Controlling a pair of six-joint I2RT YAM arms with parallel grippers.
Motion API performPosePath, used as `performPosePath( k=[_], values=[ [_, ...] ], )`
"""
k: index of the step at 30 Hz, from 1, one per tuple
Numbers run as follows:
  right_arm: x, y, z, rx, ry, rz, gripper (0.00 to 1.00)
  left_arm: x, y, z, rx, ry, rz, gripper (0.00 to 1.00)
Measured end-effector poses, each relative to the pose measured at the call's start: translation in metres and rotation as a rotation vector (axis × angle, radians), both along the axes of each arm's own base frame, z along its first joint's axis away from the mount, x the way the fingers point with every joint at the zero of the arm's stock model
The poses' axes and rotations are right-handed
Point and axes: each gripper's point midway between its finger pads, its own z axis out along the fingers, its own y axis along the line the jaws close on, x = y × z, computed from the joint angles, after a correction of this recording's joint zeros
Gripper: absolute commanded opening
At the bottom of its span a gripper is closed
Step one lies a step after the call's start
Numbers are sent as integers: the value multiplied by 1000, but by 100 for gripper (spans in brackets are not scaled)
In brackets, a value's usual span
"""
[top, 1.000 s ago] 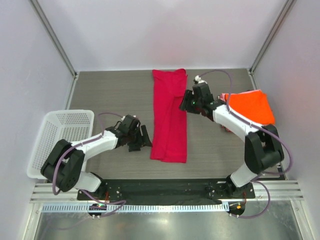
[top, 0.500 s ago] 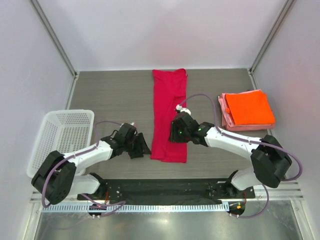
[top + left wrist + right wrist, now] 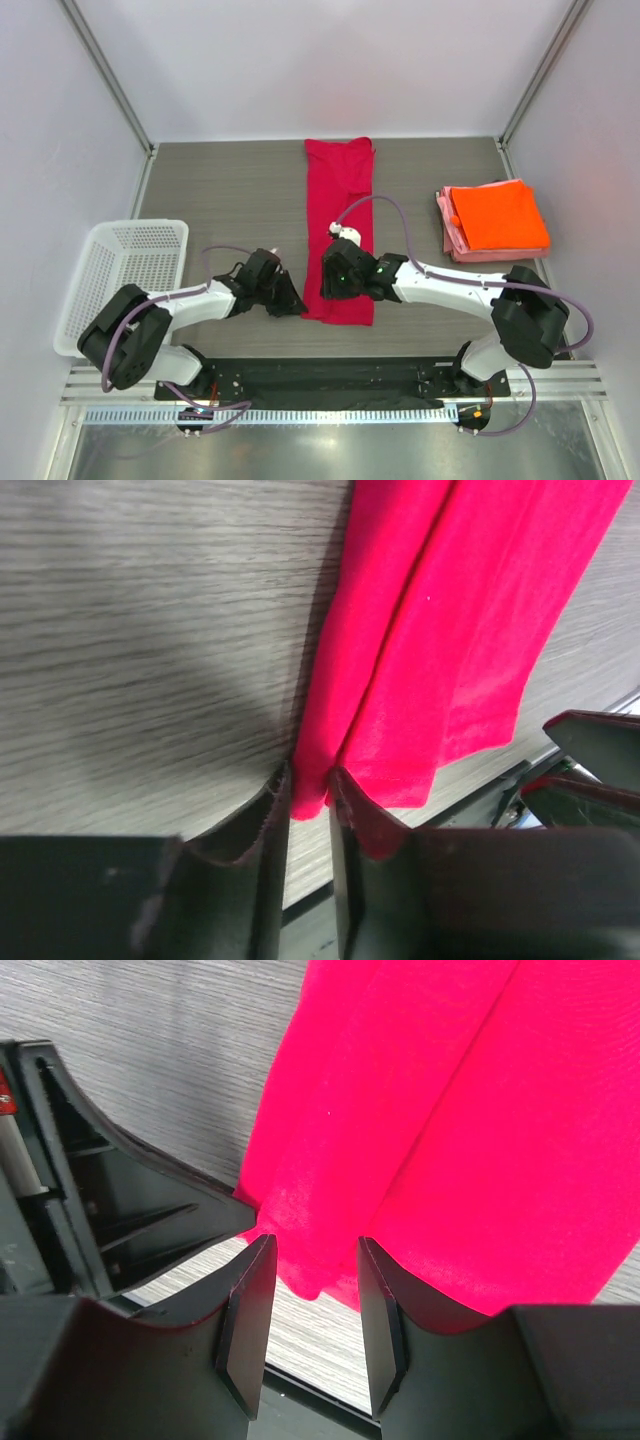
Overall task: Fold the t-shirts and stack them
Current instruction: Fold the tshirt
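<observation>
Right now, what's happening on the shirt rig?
Both arms are at the near end of the crimson t-shirt, which lies folded into a long strip mid-table. The left pincer looks closed on its near left corner. The right pincer is open, hovering above the shirt, short of its near edge. The orange t-shirt sits folded on the pink t-shirt at the right.

The top camera looks down at a forward slant from above and behind the arm bases, far enough off to take in the whole table [image 3: 220,190]. The left wrist camera sits low and very close, facing out past the left gripper [image 3: 308,780] at the near end of the red shirt [image 3: 440,630]. The right wrist camera is equally close and looks past the right gripper [image 3: 315,1247] at that same end. All three views share it.
</observation>
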Motion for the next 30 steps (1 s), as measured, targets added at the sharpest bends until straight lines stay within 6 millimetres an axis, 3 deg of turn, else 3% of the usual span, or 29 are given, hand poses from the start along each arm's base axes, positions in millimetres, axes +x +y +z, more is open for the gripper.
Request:
performPosePath(
  k=[1, 15, 19, 24, 30],
  values=[
    [-1, 0, 0, 0, 2, 1, 44, 0, -1, -1, -4, 5, 3, 0],
    [-25, 34, -14, -49, 38, 78, 45, -6, -6, -3, -31, -4, -5, 0],
    [-27, 39, -20, -54, 47, 71, 33, -7, -9, -3, -52, -8, -2, 0],
    [-22, 44, -18, -22, 42, 16, 3, -10, -13, -3, -70, -15, -7, 0],
    [-20, 49, -29, -20, 63, -21, 1, -13, -17, -3, -73, -22, -10, 0]
  ],
)
